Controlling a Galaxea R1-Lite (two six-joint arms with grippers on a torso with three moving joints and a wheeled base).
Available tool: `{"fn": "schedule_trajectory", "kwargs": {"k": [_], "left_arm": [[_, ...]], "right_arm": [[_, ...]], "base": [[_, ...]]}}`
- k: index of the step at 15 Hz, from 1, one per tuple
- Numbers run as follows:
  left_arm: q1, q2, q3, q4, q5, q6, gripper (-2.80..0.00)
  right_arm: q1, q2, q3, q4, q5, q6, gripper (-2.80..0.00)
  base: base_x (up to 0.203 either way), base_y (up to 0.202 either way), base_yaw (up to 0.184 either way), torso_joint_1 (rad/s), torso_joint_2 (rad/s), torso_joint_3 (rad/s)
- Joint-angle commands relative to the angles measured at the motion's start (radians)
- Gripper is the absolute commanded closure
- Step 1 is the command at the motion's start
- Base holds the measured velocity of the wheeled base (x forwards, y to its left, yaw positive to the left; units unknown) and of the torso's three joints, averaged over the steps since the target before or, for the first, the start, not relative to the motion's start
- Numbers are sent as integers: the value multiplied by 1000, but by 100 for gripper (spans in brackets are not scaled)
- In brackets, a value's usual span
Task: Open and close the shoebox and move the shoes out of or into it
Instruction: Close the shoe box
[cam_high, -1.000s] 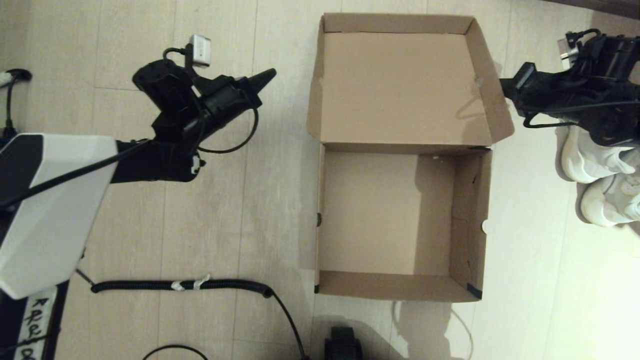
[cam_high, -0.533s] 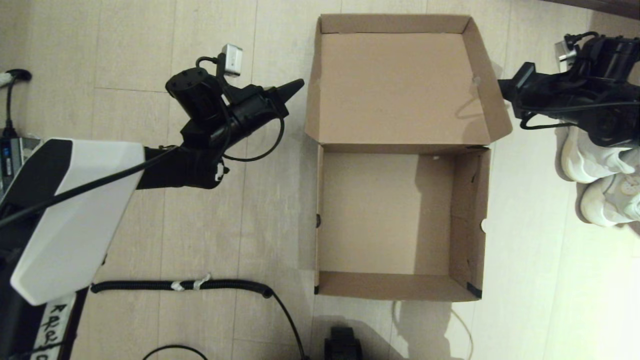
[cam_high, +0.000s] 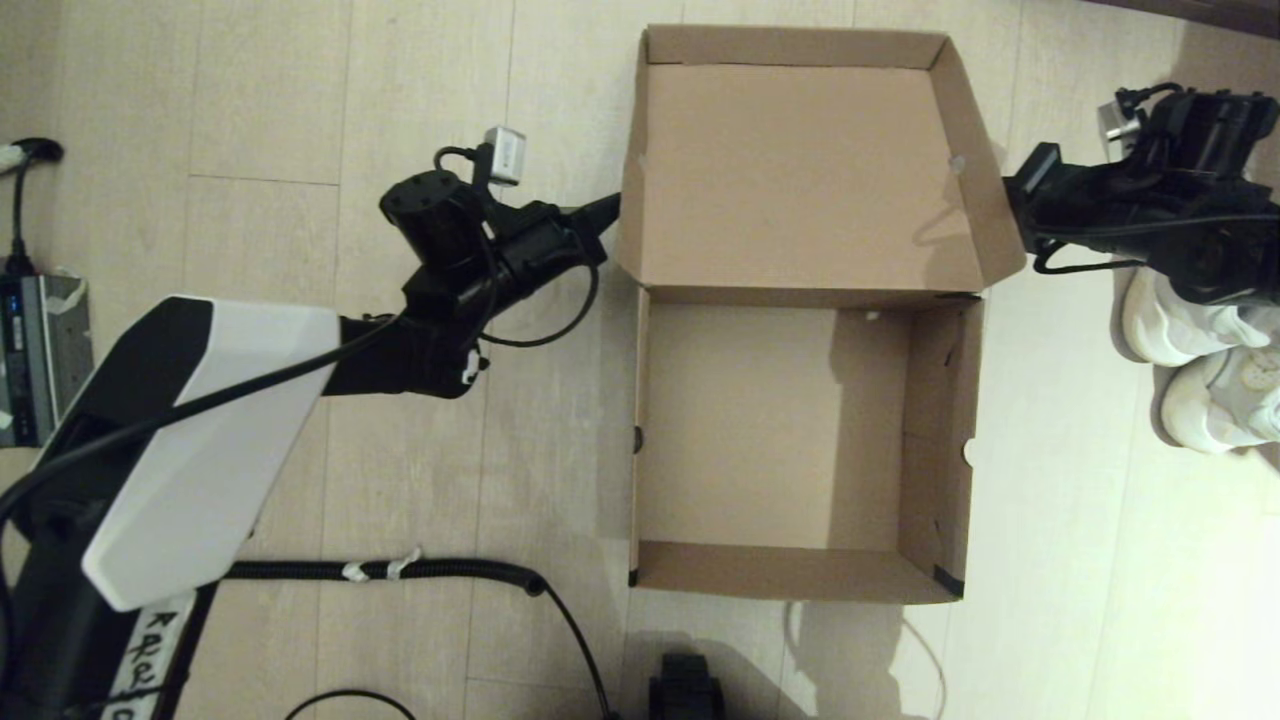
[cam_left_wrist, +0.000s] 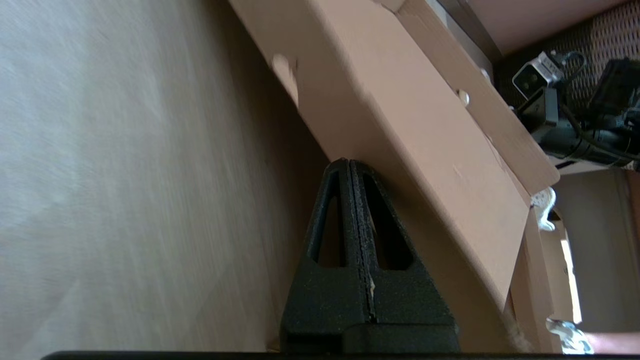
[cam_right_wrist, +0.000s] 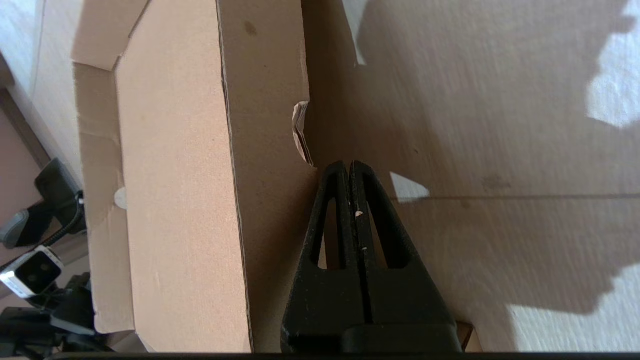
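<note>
Cardboard shoebox (cam_high: 805, 300) lies open between both closed end effectors, touching the left end effector (cam_high: 608, 207)

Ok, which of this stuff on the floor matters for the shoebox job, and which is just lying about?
Job:
shoebox, open and empty
shoes, on the floor to its right
left gripper, jaws shut, at the lid's left flap
right gripper, jaws shut, at the right flap

Lying about:
coiled cable
power strip
</note>
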Motion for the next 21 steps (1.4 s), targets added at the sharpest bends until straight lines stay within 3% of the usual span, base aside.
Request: {"fn": "schedule_trajectory", "kwargs": {"k": [1, 10, 21], "left_arm": [[-7, 14, -1, -6, -3, -2, 0], [-46, -40, 0, 7, 12, -2, 0], [-111, -178, 8, 66, 90, 0, 0]], "right_arm": [[3, -8, 15, -3, 4, 4, 0], [17, -91, 31, 0, 12, 40, 0], [9, -309, 189, 8, 40, 43, 0]], "base": [[0, 0, 0, 0, 0, 0], [0, 0, 0, 0, 0, 0], [0, 0, 0, 0, 0, 0]]}}
